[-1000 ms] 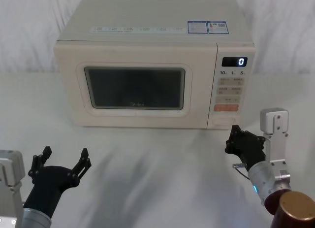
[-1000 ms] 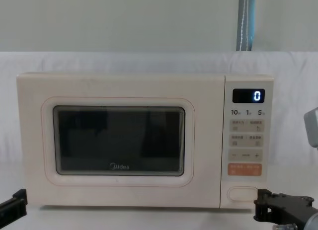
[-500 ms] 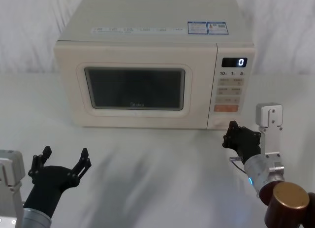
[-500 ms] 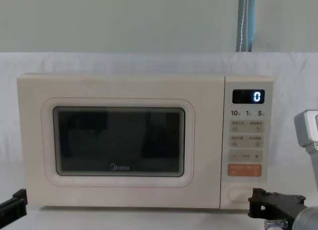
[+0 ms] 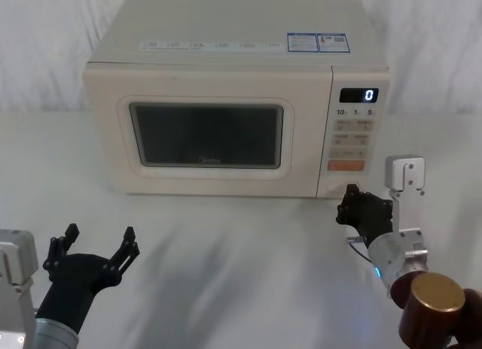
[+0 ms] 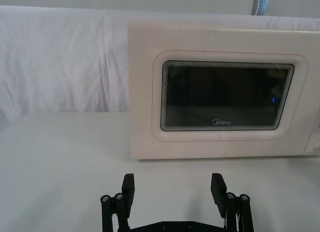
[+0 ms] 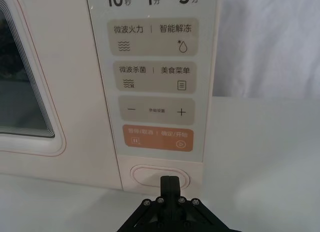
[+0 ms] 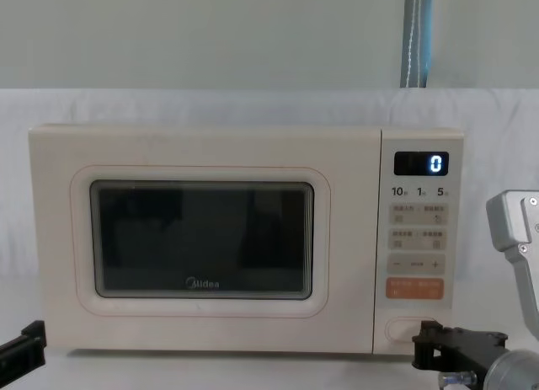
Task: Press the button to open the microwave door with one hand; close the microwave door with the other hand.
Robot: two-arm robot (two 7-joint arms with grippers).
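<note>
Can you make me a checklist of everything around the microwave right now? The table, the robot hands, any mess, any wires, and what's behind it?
Surface: white cloth-covered table, bare in front of the microwave.
Microwave: cream, display reads 0.
Microwave door: closed, dark window.
Button: large cream pill under the orange key, not visibly pressed in.
Clutter: nothing seen.
Right hand: fingers shut together, tip right at the button; contact cannot be confirmed.
Left hand: open, parked low in front of the door, well short of it.
Cables: thin wire by the right wrist.
Surroundings: white drape behind; blue-grey vertical strip above it.
</note>
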